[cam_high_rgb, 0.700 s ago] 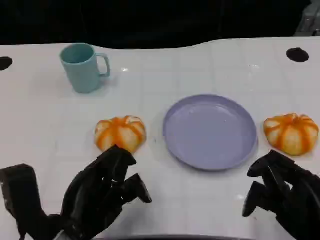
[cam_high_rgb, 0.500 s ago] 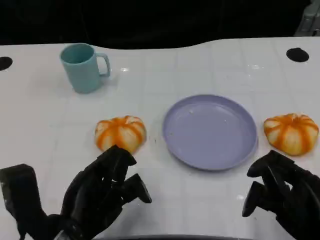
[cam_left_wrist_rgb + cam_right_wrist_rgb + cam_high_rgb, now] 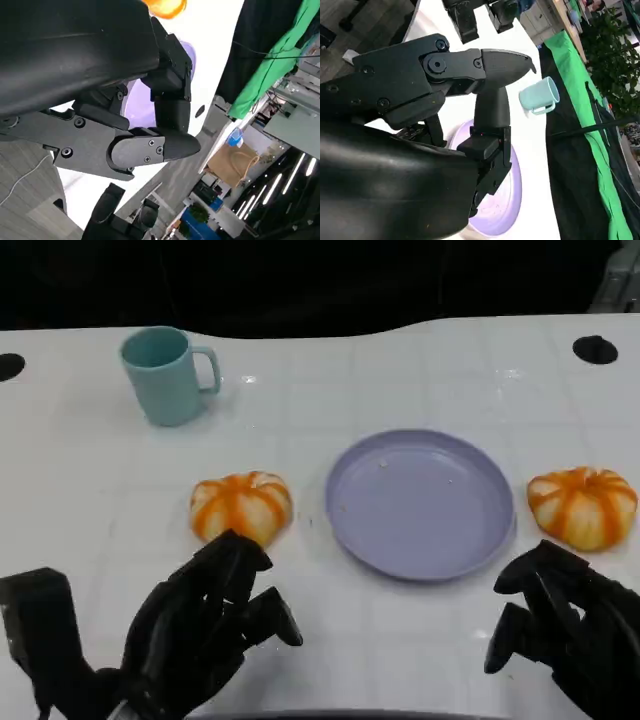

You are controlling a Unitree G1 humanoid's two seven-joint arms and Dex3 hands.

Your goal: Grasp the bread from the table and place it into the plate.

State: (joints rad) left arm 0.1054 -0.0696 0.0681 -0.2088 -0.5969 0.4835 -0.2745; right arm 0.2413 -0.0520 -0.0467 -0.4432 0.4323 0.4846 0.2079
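On the white table point(image 3: 420, 660), nothing has yet been grasped: the lavender plate point(image 3: 420, 505) sits bare, and two bread rolls lie outside it. One roll point(image 3: 241, 506) rests just left of the plate; a second roll point(image 3: 582, 506) rests just beside its right rim. Neither is touched.

Left hand point(image 3: 205, 625): hovering near the table's front edge, just short of the left roll, fingers loosely curled and apart, nothing held. Right hand point(image 3: 560, 625): low at the front right, near the right roll, fingers bent yet parted, nothing held. Whole task is judged outstanding: reach, grasp, lift, carry, release over the plate.

Materials noted. Rolls: domed, pumpkin-like, pale segments with orange seams, matte crust, likely soft and compressible. Plate: round, shallow, raised rim, smooth with a faint sheen. A teal mug point(image 3: 168, 374) with a side handle, glossy, stands upright well behind the left roll. Table surface is glossy, faintly gridded. Hands: hard black shells, screws visible in the wrist views.
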